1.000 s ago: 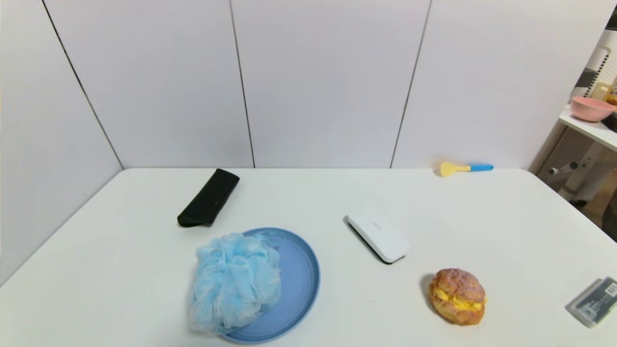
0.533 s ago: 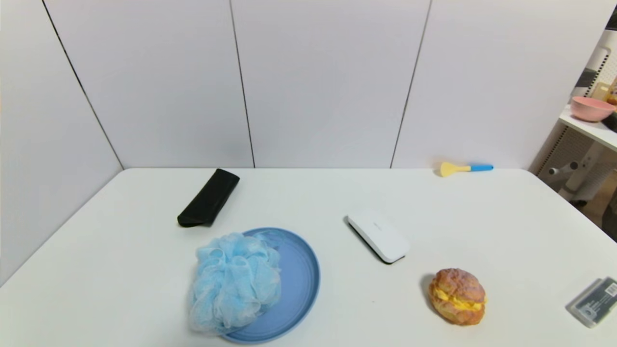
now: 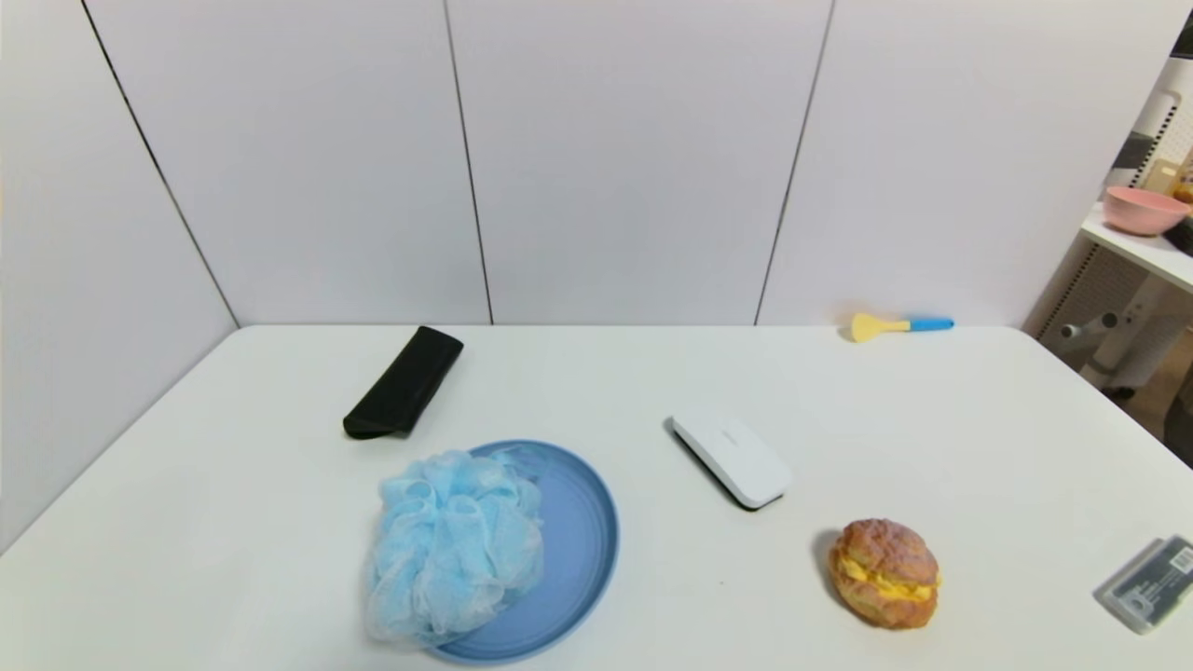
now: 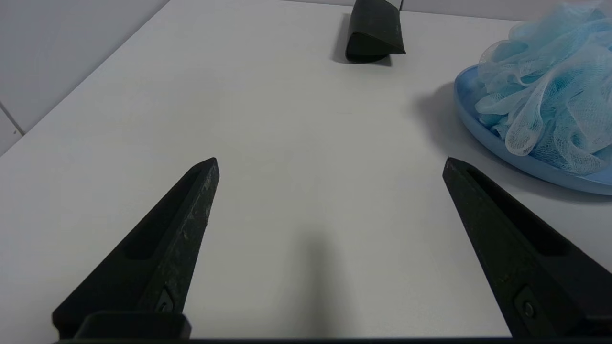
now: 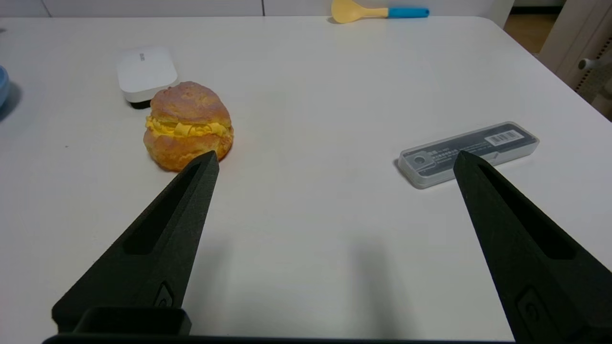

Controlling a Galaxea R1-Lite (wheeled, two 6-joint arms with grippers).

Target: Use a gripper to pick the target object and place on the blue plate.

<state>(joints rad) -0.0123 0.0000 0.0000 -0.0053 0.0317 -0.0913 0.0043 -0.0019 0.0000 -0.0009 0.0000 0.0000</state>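
Both grippers are outside the head view, where the fluffy light blue mesh pouf (image 3: 454,545) lies on the round blue plate (image 3: 582,550), overhanging its left rim. Left wrist view: the left gripper (image 4: 330,162) is spread wide over the white table (image 4: 267,119). Right wrist view: the right gripper (image 5: 334,155) is spread too, near a grey plastic case (image 5: 468,153) with a barcode label.

Neither arm reaches into the head view — both sit low at the near edge of the table. The left gripper (image 4: 330,165) holds its two black fingers spread wide apart, empty; the right gripper (image 5: 334,160) does likewise (nothing between its fingers either).
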